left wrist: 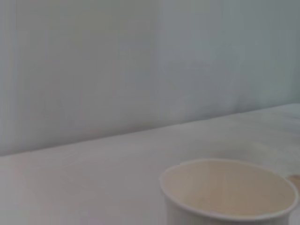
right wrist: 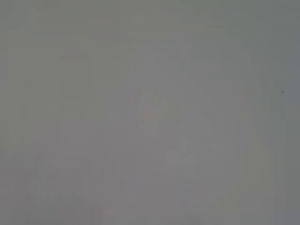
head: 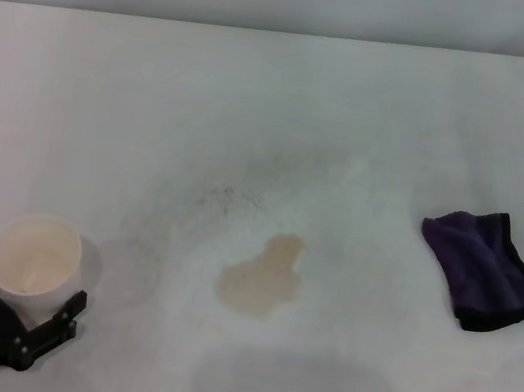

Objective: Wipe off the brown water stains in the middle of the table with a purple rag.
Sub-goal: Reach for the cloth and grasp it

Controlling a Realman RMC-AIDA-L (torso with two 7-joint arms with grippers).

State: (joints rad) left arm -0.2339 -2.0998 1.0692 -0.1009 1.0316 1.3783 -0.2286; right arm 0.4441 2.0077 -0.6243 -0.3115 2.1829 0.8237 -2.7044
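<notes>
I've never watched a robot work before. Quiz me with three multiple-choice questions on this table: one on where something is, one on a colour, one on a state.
1. Where does the purple rag lie?
A. on the stain
B. on the robot's right side of the table
C. inside the cup

2. What colour are the brown water stains?
A. pale tan-brown
B. green
C. blue

3. What does the left gripper hold?
A. the rag
B. nothing
C. a white paper cup

Answers: 1 B, the rag sits right of the stain. 2 A, the blotch looks tan. 3 B, black fingers stand open by the cup.

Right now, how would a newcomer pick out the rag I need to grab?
On the white table, look toward the robot's right of the brown water stains. The purple rag lies crumpled there: dark, soft, black-trimmed, unlike the white paper cup on the left.
</notes>
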